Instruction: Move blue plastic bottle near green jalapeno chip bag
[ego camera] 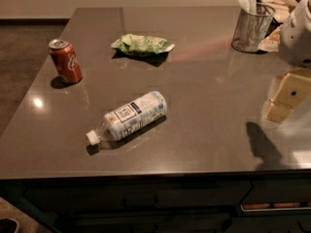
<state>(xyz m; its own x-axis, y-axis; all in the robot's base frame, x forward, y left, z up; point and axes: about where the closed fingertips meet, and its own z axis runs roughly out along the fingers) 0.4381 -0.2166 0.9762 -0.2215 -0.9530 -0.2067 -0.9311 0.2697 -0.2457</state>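
Observation:
The blue plastic bottle (131, 115) lies on its side near the front of the dark countertop (209, 106), its white cap pointing to the front left. The green jalapeno chip bag (142, 44) lies flat further back, a little right of the bottle and well apart from it. My gripper (284, 100) hangs above the counter at the right edge of the view, far to the right of the bottle and holding nothing that I can see. Its shadow falls on the counter below it.
A red soda can (65, 60) stands upright at the left, near the counter's left edge. A wire mesh cup (251, 27) with a white napkin stands at the back right, with trays behind it. The counter's front edge runs just below the bottle.

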